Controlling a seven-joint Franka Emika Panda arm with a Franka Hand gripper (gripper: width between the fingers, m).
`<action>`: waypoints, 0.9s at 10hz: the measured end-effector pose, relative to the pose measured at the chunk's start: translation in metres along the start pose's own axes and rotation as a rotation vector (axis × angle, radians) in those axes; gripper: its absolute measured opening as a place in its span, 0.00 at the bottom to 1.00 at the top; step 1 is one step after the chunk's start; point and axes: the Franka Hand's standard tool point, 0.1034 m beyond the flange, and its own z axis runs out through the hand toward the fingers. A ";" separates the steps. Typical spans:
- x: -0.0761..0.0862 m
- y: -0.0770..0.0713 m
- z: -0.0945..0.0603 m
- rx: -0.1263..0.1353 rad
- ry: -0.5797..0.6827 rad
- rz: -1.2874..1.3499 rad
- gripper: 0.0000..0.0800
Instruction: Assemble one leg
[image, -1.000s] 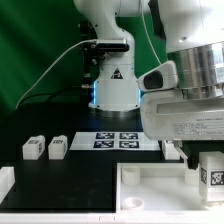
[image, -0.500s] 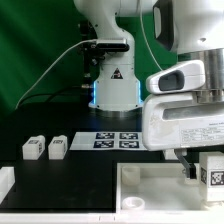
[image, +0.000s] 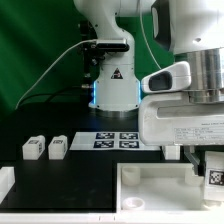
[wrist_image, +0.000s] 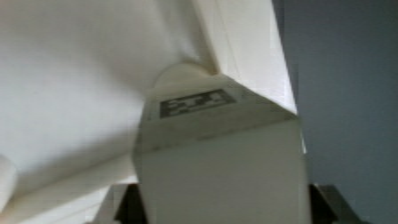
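My gripper (image: 208, 160) is at the exterior view's right, low over the large white tray-like piece (image: 160, 190). It is shut on a white leg (image: 214, 171) with a tag on its face. In the wrist view the leg (wrist_image: 214, 140) fills the space between my gripper's (wrist_image: 217, 205) dark fingers (wrist_image: 125, 205). The leg's far end points at a corner of the tray-like piece (wrist_image: 89, 70). I cannot tell whether the leg touches it. Two more legs (image: 33, 148) (image: 57, 147) lie side by side at the exterior view's left.
The marker board (image: 118, 139) lies flat in front of the robot base (image: 112, 90). Another white part (image: 5, 183) sits at the lower left corner of the exterior view. A green backdrop stands behind.
The leg in my hand was upright and now leans. The two legs at the left have not moved.
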 end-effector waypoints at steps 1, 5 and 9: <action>0.003 0.002 -0.001 0.009 -0.010 0.159 0.39; 0.002 0.017 0.004 0.071 -0.008 0.927 0.38; 0.001 0.019 0.005 0.092 -0.004 1.060 0.38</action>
